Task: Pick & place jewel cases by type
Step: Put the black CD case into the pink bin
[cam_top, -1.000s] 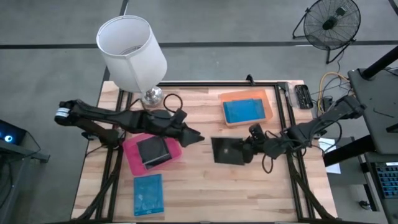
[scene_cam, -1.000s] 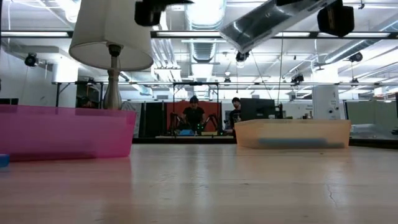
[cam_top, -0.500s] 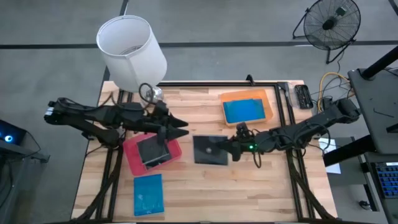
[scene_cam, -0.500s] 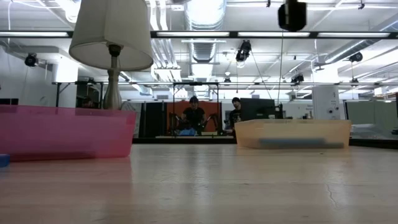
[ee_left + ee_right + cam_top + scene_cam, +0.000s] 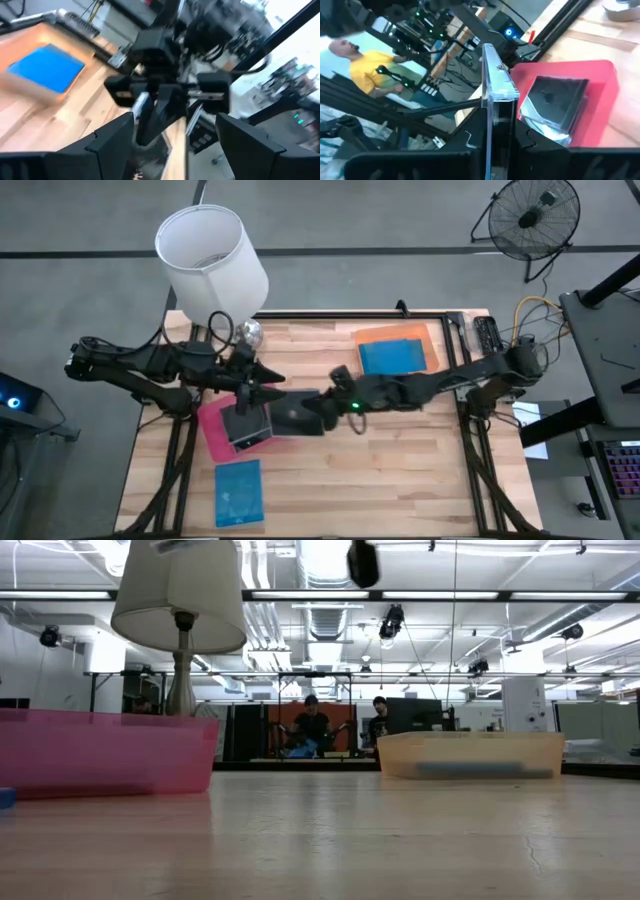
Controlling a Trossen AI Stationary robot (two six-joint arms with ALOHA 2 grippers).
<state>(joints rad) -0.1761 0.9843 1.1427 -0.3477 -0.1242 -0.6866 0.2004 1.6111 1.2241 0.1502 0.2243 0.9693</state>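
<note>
High view — right gripper point(image 5: 312, 408) clamped on a dark jewel case point(image 5: 292, 414) at centre beside the pink tray point(image 5: 213, 430), left gripper point(image 5: 262, 378) spread just above — one blue case point(image 5: 238, 492) lower left still unsorted.

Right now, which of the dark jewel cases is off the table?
The dark jewel case clamped in the right gripper, carried beside the pink tray. The other dark cases lie stacked inside that tray.
</note>
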